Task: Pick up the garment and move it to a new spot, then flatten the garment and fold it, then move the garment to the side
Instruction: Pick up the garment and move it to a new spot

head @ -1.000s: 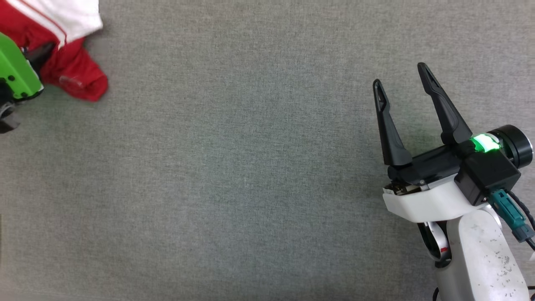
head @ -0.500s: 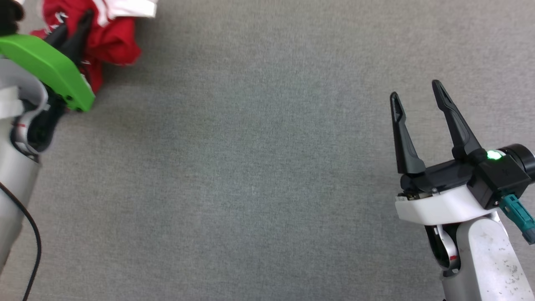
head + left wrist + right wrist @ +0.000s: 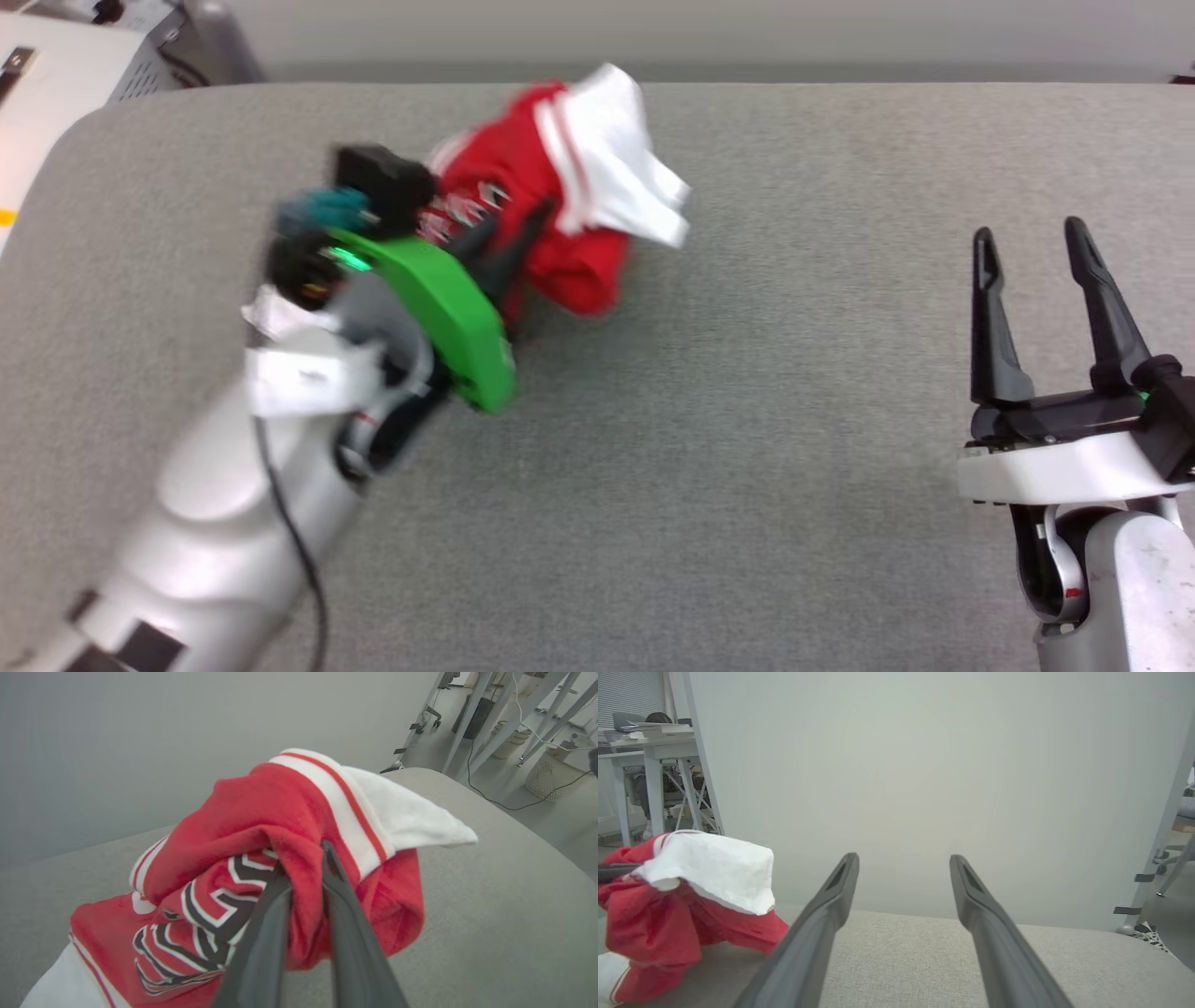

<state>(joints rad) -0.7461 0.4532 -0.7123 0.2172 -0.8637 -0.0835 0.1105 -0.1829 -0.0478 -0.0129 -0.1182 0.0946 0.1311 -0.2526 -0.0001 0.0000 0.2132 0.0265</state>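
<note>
A robotics lab or test room in an office-like building.

The work surface is a wide table (image 3: 747,485) wrapped in plain grey cloth, set against a bare pale wall (image 3: 924,765), with the robot's left gripper (image 3: 513,224) and right gripper (image 3: 1027,231) over it. Around it stand slanted metal stand legs (image 3: 472,714), a loose cable (image 3: 490,798) trailing across the floor, and a mesh basket (image 3: 549,772). A grey desk (image 3: 649,746) stacked with papers (image 3: 651,729) sits by window blinds (image 3: 630,693), and a grey equipment case (image 3: 201,42) sits past the table's corner.
</note>
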